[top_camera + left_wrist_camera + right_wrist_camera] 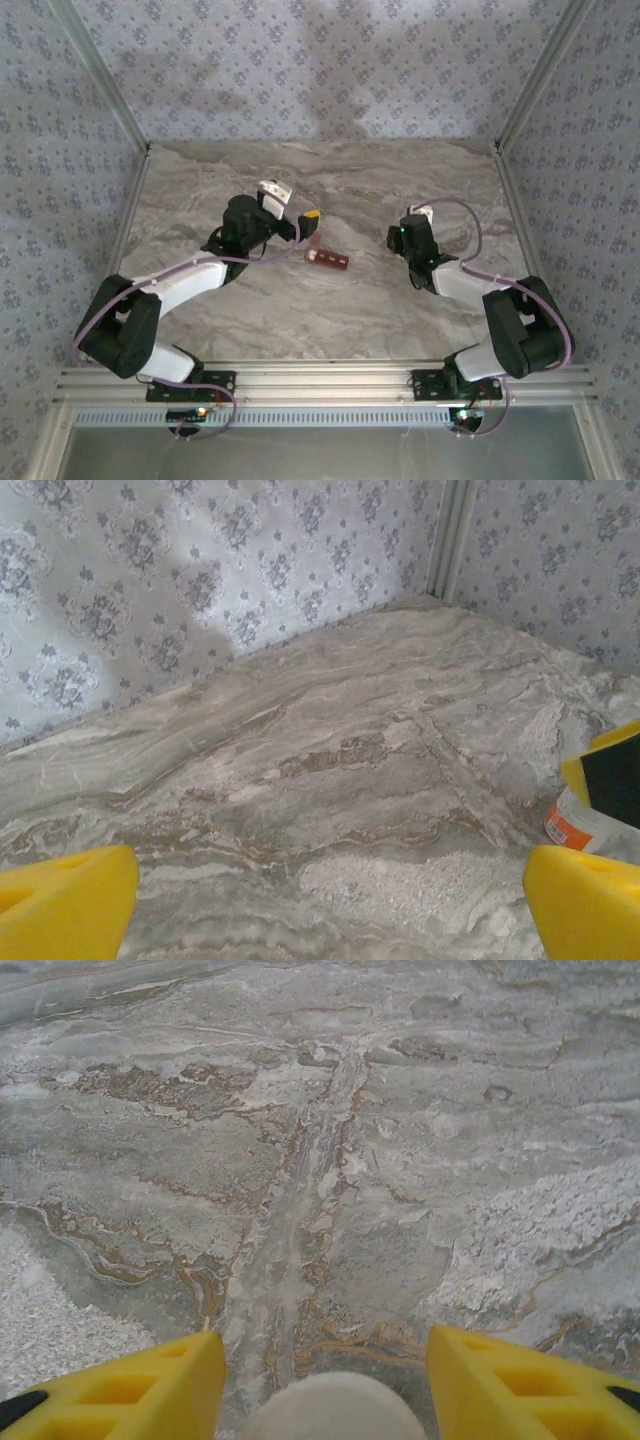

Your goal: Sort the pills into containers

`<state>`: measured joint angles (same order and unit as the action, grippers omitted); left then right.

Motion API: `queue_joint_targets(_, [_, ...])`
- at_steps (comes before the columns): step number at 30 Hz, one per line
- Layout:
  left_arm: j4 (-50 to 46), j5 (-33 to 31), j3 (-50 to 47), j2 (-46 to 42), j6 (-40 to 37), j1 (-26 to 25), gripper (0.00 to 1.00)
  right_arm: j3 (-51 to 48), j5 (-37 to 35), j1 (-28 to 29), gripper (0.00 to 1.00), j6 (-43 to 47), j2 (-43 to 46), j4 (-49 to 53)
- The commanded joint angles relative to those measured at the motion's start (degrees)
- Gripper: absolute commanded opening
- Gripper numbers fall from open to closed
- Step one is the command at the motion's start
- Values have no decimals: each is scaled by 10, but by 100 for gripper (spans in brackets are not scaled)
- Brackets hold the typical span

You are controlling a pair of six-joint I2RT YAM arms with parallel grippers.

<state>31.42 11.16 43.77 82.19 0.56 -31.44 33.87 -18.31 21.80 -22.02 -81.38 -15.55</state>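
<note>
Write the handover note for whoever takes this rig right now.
Left gripper: open wide, empty, over the table.
Right gripper: jaws straddle a white rounded top, apparently the white bottle with orange band; whether it grips cannot be told.
Containers: red-brown strip of compartments on the table between the arms, nearer the left one.
Done: unclear; compartments too small to check for pills.
Left to do: get pills sorted into the strip.

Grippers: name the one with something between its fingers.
The right gripper: a white bottle sits between its yellow fingers. The left gripper has bare table between its fingers.
</note>
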Motion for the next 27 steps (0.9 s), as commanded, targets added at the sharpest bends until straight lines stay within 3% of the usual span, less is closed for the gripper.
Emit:
queue_joint_targets(1, [-38, -15, 12, -22, 7, 5, 98, -3, -10, 4, 64, -9, 12, -10])
queue_joint_targets(7, [-64, -38, 15, -31, -1, 8, 98, 36, 17, -6, 71, 2, 82, 46])
queue_joint_targets(12, [-85, -52, 25, -35, 43, 29, 98, 103, 90, -10, 74, 14, 128, 109])
queue_joint_targets(22, [-105, -45, 37, -21, 100, 69, 98, 256, 294, 6, 77, 2, 47, 251])
queue_joint_targets(27, [-177, -42, 87, 15, 92, 73, 84, 305, 312, 52, 77, 9, -6, 320])
